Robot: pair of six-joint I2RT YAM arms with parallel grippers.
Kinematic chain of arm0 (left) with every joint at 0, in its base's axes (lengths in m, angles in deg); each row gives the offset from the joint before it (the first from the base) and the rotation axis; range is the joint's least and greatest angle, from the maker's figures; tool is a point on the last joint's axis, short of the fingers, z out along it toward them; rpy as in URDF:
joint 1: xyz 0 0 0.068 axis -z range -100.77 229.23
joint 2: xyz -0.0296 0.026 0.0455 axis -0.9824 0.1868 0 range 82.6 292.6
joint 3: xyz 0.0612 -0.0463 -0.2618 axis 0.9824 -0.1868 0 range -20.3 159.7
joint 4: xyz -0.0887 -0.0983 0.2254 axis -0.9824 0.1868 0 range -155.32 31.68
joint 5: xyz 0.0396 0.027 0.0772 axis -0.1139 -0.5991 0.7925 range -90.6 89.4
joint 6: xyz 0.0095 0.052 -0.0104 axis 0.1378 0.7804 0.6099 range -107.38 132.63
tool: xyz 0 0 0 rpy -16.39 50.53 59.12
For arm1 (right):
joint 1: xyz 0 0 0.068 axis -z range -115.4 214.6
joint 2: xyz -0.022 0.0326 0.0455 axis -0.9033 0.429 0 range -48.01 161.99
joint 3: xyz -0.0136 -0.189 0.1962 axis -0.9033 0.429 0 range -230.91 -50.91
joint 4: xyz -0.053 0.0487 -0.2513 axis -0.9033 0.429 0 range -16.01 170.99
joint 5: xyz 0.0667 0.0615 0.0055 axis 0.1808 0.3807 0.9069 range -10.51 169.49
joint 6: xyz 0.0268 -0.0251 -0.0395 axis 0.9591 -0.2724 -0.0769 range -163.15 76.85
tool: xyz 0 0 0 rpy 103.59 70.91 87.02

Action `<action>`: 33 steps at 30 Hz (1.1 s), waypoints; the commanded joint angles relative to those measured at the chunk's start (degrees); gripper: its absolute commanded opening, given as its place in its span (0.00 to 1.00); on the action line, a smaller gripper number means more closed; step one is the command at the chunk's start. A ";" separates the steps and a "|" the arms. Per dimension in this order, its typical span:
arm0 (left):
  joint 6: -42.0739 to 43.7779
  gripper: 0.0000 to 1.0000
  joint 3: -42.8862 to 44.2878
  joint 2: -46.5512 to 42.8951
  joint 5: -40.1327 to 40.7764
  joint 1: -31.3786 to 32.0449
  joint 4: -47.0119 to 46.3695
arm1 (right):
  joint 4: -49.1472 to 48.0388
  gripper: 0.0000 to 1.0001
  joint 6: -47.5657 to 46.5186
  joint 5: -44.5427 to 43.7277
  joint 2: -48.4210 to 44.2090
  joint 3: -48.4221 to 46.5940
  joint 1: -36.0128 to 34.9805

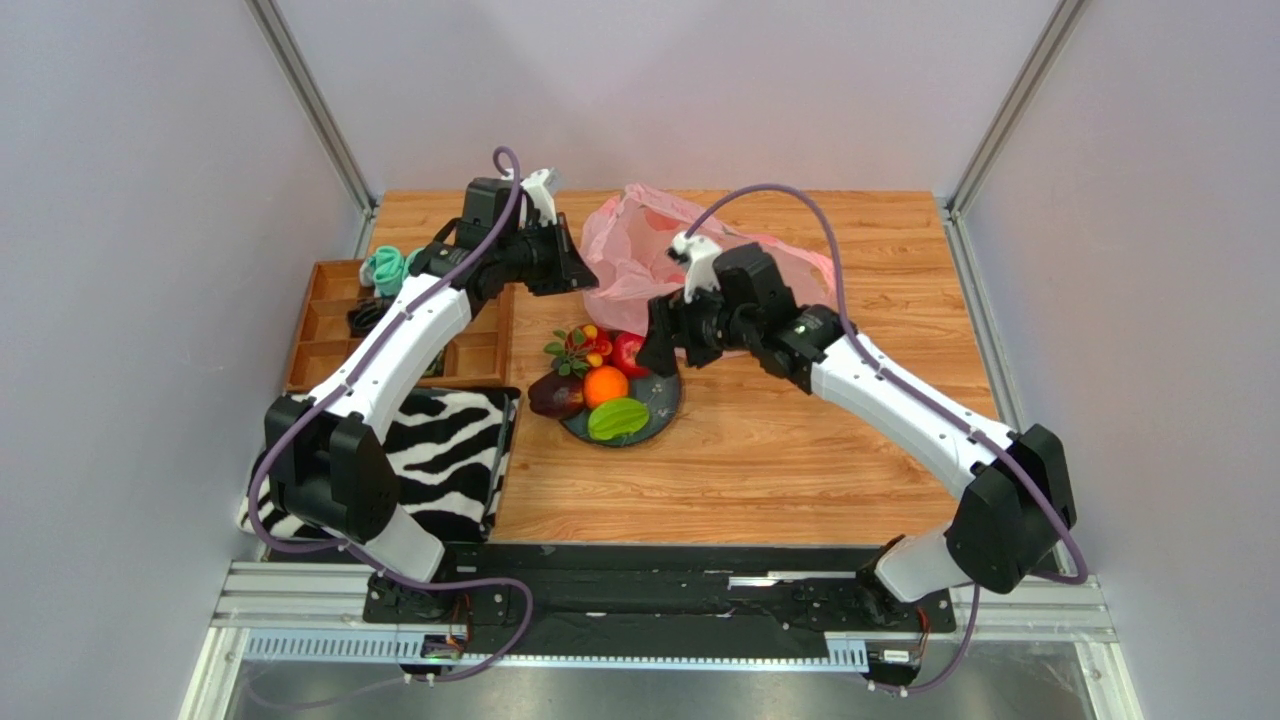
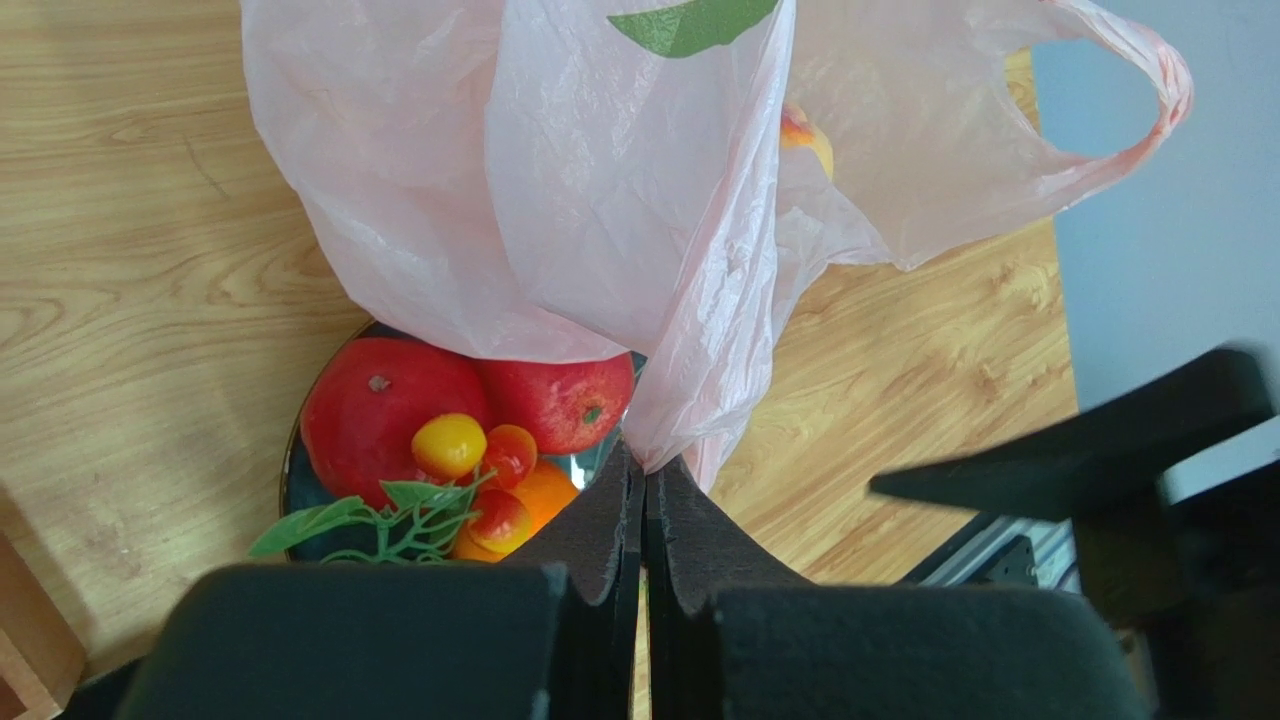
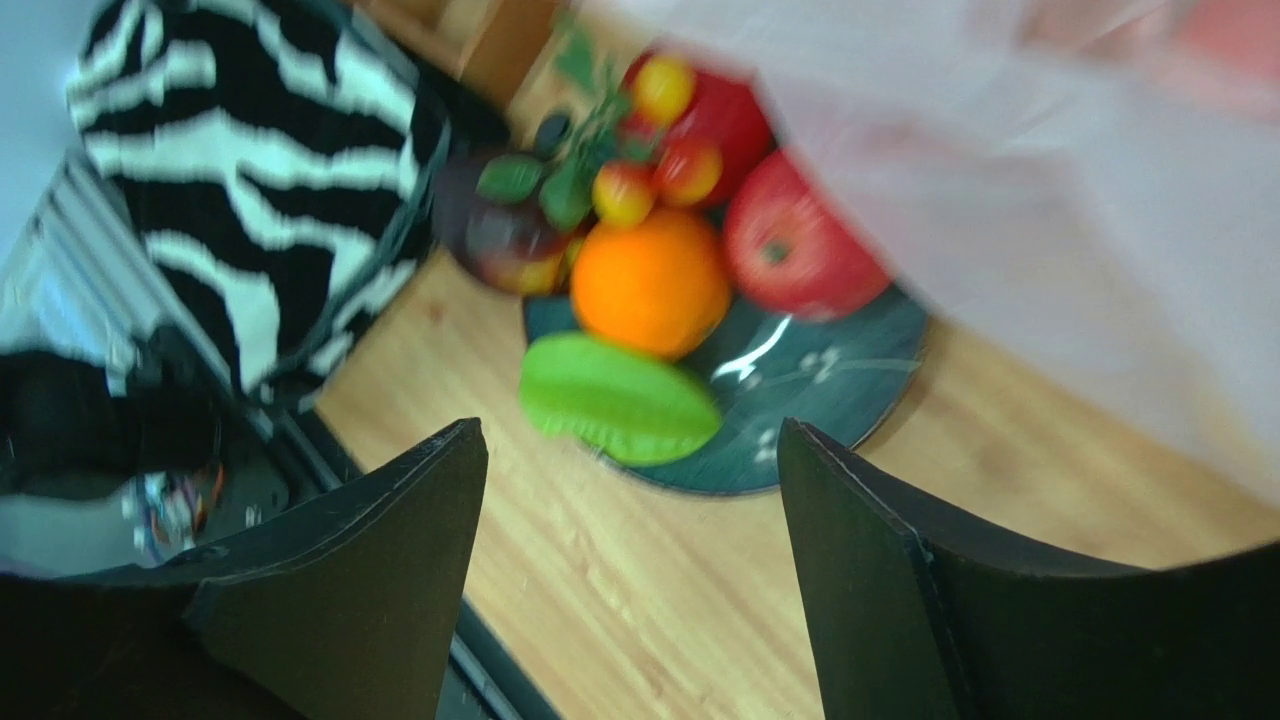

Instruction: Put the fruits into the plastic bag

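Okay, my left gripper (image 2: 646, 495) is pinching the plastic bag (image 2: 601, 195), my right gripper (image 3: 631, 435) spread wide, pointed at the fruits (image 3: 649, 282).

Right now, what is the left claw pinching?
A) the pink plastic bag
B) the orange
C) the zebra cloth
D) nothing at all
A: the left wrist view shows the left claw shut on a fold of the pink plastic bag, while the orange sits on the plate.
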 commanded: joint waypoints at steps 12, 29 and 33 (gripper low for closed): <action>-1.69 0.00 1.08 -1.18 -0.04 0.27 -1.64 | 5.23 0.76 -2.87 -11.02 12.35 -7.76 -8.18; -1.17 0.00 3.63 0.75 -0.66 0.27 -2.34 | 1.81 0.77 0.39 -23.88 25.46 -14.98 -6.25; -1.08 0.00 4.25 1.45 -0.83 0.27 -2.25 | 0.75 0.77 0.65 -23.35 26.95 -16.03 -6.16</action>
